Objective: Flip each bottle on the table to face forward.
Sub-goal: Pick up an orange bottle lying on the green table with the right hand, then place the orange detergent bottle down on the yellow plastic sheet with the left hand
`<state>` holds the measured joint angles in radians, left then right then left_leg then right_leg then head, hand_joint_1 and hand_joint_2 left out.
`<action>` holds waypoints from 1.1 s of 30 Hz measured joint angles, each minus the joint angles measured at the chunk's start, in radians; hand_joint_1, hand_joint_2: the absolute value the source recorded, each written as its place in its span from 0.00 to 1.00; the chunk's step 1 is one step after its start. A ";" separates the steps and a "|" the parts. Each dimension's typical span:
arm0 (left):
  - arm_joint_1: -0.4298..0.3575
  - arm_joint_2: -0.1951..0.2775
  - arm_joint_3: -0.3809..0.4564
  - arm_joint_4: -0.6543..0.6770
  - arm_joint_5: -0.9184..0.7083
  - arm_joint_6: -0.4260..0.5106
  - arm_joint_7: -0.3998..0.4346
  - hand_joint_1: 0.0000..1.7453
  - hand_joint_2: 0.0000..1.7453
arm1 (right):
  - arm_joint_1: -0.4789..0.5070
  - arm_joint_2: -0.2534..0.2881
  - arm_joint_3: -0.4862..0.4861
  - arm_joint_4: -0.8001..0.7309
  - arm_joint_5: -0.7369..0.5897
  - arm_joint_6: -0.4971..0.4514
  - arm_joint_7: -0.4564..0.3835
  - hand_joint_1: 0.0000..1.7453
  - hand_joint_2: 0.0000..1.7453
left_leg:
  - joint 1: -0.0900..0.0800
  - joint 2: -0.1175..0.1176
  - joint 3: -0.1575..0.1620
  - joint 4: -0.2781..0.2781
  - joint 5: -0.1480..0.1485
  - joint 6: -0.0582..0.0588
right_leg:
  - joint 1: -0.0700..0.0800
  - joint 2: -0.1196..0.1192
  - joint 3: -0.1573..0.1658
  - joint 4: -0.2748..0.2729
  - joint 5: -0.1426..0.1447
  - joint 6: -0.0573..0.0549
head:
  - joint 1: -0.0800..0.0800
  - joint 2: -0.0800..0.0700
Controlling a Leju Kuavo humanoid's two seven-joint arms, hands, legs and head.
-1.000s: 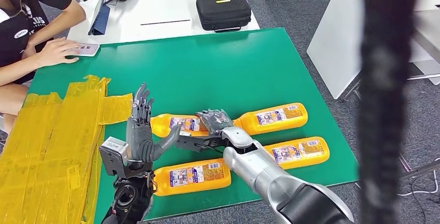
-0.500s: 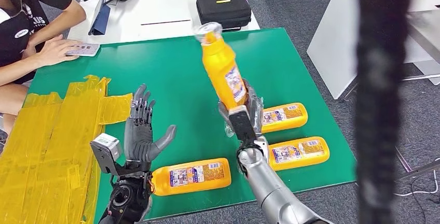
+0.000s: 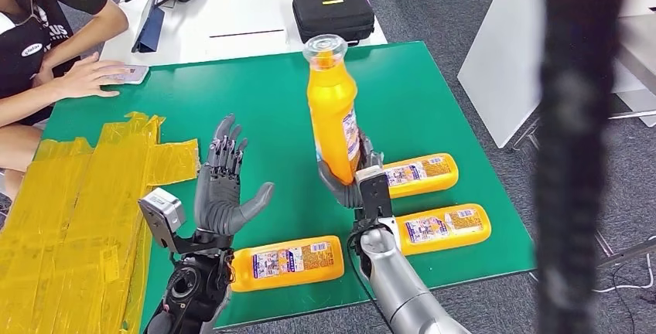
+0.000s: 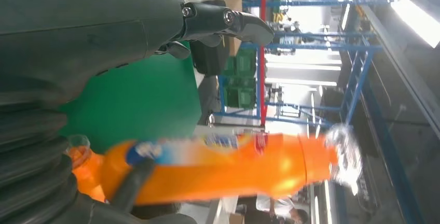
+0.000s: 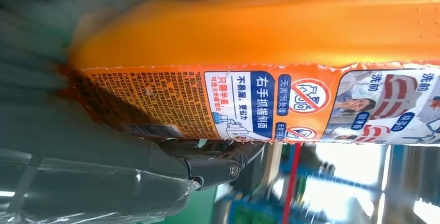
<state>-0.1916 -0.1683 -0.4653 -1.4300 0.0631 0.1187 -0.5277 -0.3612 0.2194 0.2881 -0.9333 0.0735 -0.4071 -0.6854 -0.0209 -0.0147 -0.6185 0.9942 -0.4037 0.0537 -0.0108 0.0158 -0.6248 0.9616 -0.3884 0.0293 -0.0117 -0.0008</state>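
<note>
So the orange bottle is up in the air, nearly upright with its clear cap on top, gripped around its lower end by the right hand

Right wrist view has that bottle's label side-on, blue and red print on it, fingers wrapped under its base. Left hand is raised beside it, upright, fingers spread, holding nothing. Three more orange bottles lie flat on the green table: one near the front edge just by the left wrist, one right behind the right hand, one to its right. Yellow tape sheets cover the table's left side, and a person's hand rests on a phone at the far left corner. Behind, a white table carries a black case
</note>
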 joint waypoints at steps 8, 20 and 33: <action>-0.026 0.002 -0.025 0.001 -0.002 -0.015 0.006 0.00 1.00 | -0.007 0.001 0.093 0.013 0.053 0.119 -0.009 1.00 1.00 | 0.000 0.000 0.000 0.000 0.000 0.000 | 0.000 0.000 0.000 0.000 0.000 0.000 | 0.000 0.000; -0.060 0.003 -0.034 0.016 0.007 -0.022 0.010 0.00 1.00 | -0.008 -0.011 0.203 -0.018 0.152 0.195 -0.012 1.00 1.00 | 0.000 0.000 0.000 0.000 0.000 0.000 | 0.000 -0.001 0.000 0.000 0.000 0.000 | 0.000 0.000; -0.054 0.010 -0.029 0.034 0.003 -0.021 0.020 0.00 1.00 | 0.006 -0.045 0.279 -0.108 0.198 0.222 -0.009 1.00 1.00 | 0.000 0.000 0.000 0.000 0.000 0.000 | 0.000 -0.001 0.000 0.000 0.000 0.000 | 0.000 0.000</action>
<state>-0.2457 -0.1583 -0.4946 -1.3958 0.0663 0.0978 -0.5075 -0.3551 0.1740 0.5675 -1.0408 0.2718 -0.1851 -0.6943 -0.0210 -0.0152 -0.6187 0.9942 -0.4037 0.0538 -0.0110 0.0152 -0.6249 0.9616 -0.3885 0.0292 -0.0116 -0.0008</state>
